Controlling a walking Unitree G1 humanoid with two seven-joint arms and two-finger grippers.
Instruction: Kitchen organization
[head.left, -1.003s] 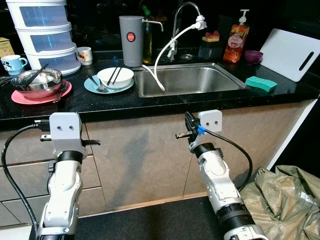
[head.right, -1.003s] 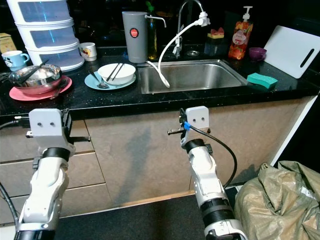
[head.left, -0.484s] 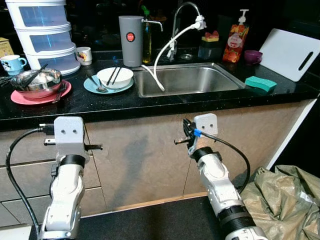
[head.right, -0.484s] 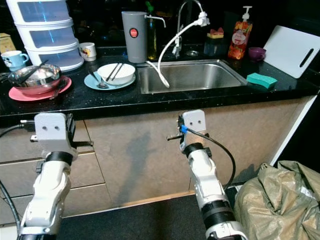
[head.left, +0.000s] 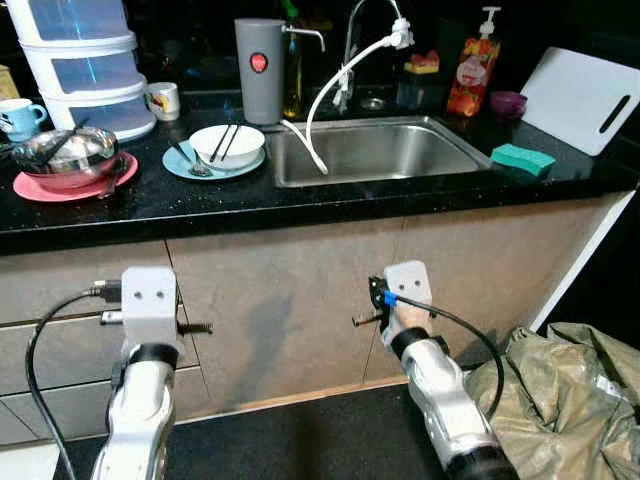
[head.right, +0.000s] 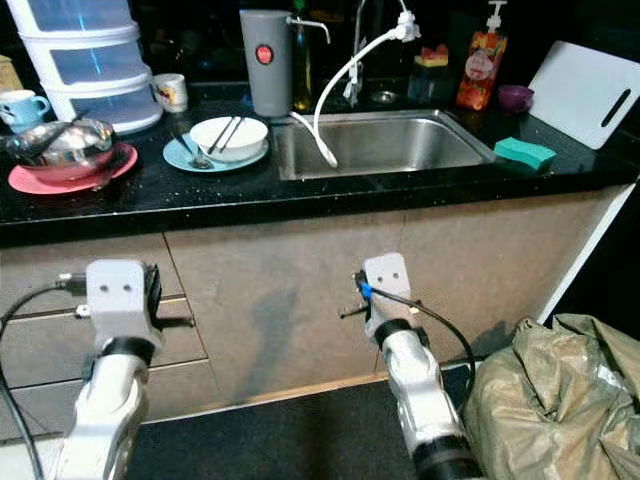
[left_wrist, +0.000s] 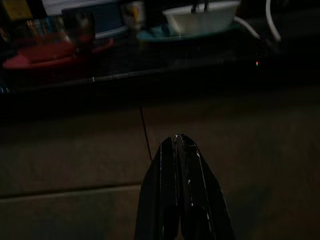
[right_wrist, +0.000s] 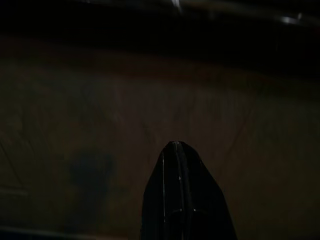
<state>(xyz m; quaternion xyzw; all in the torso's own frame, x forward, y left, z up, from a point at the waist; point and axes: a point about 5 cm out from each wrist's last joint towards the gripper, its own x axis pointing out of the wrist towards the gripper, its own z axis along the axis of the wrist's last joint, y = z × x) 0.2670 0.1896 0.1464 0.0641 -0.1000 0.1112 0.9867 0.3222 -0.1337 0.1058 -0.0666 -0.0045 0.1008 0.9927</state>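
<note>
Both arms are held low in front of the beige cabinet fronts, below the black stone countertop. The left gripper has its two black fingers pressed together, holding nothing, pointed at the cabinet face. The right gripper likewise has its fingers closed against each other, empty, facing the cabinet panel under the stainless steel sink.

On the countertop, left of the sink, a white ceramic bowl with black chopsticks across it sits on a light blue plate. Further left, a steel bowl rests on a round pink plate. A grey cylindrical canister stands behind the white bowl. A green sponge lies right of the sink, near a white cutting board.
</note>
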